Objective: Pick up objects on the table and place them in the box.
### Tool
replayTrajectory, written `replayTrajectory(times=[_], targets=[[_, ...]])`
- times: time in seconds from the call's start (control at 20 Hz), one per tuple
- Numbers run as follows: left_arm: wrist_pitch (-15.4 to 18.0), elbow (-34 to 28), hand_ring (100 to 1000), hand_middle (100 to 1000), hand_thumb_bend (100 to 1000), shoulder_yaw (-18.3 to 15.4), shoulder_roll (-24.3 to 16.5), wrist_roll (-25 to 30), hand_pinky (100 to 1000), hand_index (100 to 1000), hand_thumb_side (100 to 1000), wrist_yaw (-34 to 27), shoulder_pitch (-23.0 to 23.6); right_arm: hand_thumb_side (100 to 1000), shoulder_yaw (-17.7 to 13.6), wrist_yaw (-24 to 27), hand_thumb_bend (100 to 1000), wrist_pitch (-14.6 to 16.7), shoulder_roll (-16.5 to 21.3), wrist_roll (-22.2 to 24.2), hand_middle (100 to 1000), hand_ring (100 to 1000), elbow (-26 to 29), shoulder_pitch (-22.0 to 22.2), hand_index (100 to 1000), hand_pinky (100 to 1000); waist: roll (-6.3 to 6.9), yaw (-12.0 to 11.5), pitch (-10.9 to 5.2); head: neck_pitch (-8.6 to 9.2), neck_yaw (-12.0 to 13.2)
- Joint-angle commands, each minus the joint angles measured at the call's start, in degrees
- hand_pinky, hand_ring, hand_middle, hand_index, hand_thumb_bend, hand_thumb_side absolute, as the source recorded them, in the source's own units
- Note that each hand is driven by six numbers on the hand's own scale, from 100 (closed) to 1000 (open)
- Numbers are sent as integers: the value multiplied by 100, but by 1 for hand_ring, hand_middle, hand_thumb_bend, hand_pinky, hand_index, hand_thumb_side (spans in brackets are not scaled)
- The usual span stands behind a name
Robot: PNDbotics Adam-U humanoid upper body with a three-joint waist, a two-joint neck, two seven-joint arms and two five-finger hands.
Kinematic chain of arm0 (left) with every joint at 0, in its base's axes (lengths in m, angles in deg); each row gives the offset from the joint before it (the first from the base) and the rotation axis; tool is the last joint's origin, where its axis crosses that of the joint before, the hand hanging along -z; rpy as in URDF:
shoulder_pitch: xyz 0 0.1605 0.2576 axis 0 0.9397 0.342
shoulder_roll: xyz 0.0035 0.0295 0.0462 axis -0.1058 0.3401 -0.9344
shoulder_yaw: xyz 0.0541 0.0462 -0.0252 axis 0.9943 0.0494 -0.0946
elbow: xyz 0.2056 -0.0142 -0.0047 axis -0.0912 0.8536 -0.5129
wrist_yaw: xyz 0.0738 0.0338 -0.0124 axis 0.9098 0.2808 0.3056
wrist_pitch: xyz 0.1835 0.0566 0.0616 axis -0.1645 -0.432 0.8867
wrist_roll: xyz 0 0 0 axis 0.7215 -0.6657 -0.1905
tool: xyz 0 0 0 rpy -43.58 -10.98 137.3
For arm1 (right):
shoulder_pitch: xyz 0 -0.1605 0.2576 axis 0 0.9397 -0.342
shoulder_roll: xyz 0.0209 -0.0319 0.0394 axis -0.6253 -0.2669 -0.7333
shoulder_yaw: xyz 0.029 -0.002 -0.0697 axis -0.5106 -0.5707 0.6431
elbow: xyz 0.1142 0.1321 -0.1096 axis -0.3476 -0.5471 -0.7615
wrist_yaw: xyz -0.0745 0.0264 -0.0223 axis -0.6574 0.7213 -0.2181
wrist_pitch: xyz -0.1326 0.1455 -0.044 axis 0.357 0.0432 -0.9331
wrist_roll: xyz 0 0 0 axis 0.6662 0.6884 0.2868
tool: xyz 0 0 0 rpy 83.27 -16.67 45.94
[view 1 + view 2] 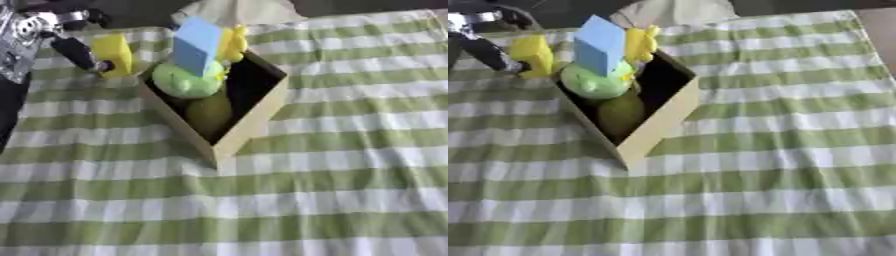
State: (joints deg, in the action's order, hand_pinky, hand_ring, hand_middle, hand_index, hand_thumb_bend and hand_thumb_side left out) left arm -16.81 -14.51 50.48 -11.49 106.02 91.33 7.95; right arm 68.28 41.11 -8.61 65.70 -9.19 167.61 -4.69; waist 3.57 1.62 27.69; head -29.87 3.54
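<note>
An open cardboard box (254, 125) sits on the green-and-white checked cloth. Inside it stand a light blue block (198, 45), a pale green round thing (182, 80), a darker olive round thing (210, 111) and a yellow toy (234, 42) at the far wall. My left hand (80, 52) comes in from the upper left, beside the box's left edge, its dark fingers curled round a yellow block (114, 52) held above the cloth. The right hand shows in neither view.
The checked cloth (332, 190) covers the whole table in front and to the right of the box. A pale cream object (236, 10) lies beyond the box at the far edge. My silver left forearm (22, 35) fills the upper left corner.
</note>
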Motion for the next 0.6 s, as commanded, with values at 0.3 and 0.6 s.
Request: replayTrajectory(times=[0.3,0.6], targets=[[-1,-6,1000,874,433,-69,-176,-134,962,952,161,80,-86,544,-67,86,100,-11,110,-31,728,873,35,-162,787,950,45,50,-37,146,69],[-36,43,1000,865,400,-85,-185,-165,959,950,161,53,-70,556,-82,104,100,-25,119,-57,728,873,28,-184,786,950,48,95,40,197,120]])
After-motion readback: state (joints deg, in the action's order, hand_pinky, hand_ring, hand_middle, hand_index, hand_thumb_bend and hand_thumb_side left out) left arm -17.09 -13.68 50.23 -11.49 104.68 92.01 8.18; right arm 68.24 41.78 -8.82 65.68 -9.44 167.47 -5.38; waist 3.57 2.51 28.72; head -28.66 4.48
